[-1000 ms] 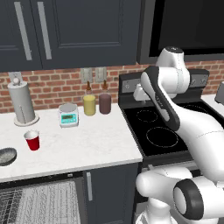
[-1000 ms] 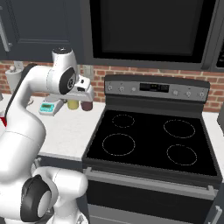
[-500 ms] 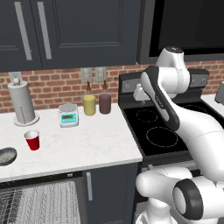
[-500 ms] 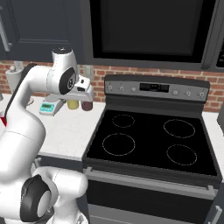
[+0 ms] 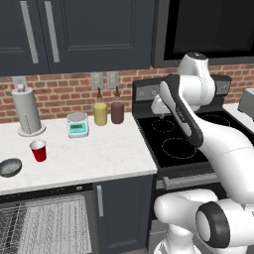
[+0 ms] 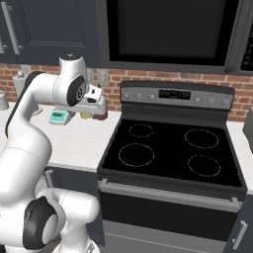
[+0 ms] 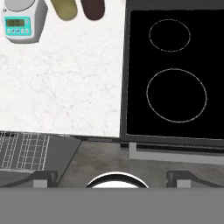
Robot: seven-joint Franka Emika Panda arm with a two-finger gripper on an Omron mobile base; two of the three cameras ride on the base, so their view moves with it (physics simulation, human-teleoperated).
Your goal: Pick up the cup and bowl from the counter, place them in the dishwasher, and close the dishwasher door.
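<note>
Counter [image 5: 94,154]: white marbled stone over dark navy cabinets, running left of the black stovetop [image 5: 183,144].

Cup [image 5: 38,150]: red, tapered, white rim, upright on the counter toward its left side. Contents cannot be made out.

Bowl [image 5: 10,167]: dark grey, shallow, on the counter near the left edge of the left base view, just beside the cup and nearer the front edge. Nothing visible in it.

Dishwasher [image 5: 47,223]: below the counter under cup and bowl, open, light grey wire rack [image 5: 49,225] showing. No dishes visible on the exposed part of the rack.

Other items at the brick wall: white-and-teal kitchen scale [image 5: 77,124], yellow bottle [image 5: 100,113], maroon bottle [image 5: 117,112], paper towel roll [image 5: 26,110].

Gripper [image 7: 113,178]: held high above the seam between counter and stovetop, well apart from cup and bowl, looking down. Finger tips [image 7: 43,177] sit wide apart at the bottom of the hand view, nothing between them.
</note>
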